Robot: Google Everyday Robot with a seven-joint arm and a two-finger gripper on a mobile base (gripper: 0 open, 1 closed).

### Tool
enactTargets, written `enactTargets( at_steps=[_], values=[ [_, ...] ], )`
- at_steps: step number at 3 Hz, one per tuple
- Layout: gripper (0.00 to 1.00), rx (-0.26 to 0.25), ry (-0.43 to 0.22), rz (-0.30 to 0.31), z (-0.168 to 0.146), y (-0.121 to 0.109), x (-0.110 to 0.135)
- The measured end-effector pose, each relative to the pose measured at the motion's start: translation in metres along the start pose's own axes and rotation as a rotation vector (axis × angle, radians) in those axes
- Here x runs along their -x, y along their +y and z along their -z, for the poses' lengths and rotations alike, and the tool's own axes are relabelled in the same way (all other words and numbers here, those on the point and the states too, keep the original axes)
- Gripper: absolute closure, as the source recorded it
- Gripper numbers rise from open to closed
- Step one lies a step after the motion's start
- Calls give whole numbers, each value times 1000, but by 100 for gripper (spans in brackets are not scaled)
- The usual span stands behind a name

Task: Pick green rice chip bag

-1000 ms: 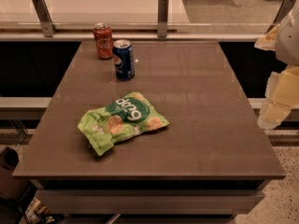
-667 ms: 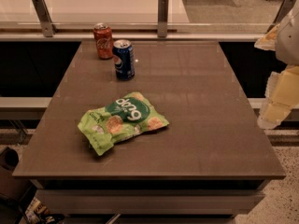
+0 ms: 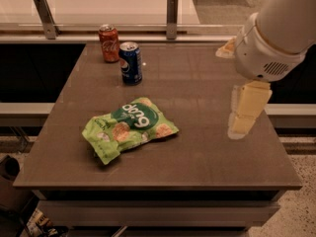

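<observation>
- While the gripper (image 3: 245, 114) hangs over the right side of the table (image 3: 197, 78), the green rice chip bag (image 3: 129, 130) lies flat on the left half, nearer the front edge than the back.
- Camera view, bag: long axis runs roughly left to right across the tabletop, right end tilted slightly toward the back.
- Left end of the bag points at the near-left corner and looks crumpled and folded; right end points toward the table's middle.
- Dark green patch (image 3: 139, 116) faces up on the back-right part of the bag, white lettering upside down from this camera; round tan chips are printed below it.
- Bag is well apart from the gripper; nothing touches it but the tabletop.
- Gripper: pale cream, pointing down below the arm's rounded white housing (image 3: 266, 48), well above the surface near the right edge; cannot tell whether it is apart or together, and it holds nothing that I can see.
- Blue can (image 3: 131, 63) stands upright behind the bag, apart from it.
- Red can (image 3: 108, 37) stands upright just behind and left of the blue can, near the back edge.
- Two metal posts (image 3: 172, 10) rise behind the table's back edge.
</observation>
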State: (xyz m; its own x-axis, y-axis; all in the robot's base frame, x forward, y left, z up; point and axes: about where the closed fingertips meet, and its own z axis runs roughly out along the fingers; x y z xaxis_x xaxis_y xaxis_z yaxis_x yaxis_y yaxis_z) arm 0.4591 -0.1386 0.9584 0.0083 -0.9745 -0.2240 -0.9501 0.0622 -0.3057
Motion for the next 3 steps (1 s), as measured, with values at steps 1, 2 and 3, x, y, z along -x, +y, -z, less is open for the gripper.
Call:
enactTargets(
  at_steps=[1,2,3],
  values=[
    [0,53,-32,82,-38,4,29],
    [0,110,-71,149,-83,8,58],
    [0,149,-105,210,-114,12,87]
  ],
)
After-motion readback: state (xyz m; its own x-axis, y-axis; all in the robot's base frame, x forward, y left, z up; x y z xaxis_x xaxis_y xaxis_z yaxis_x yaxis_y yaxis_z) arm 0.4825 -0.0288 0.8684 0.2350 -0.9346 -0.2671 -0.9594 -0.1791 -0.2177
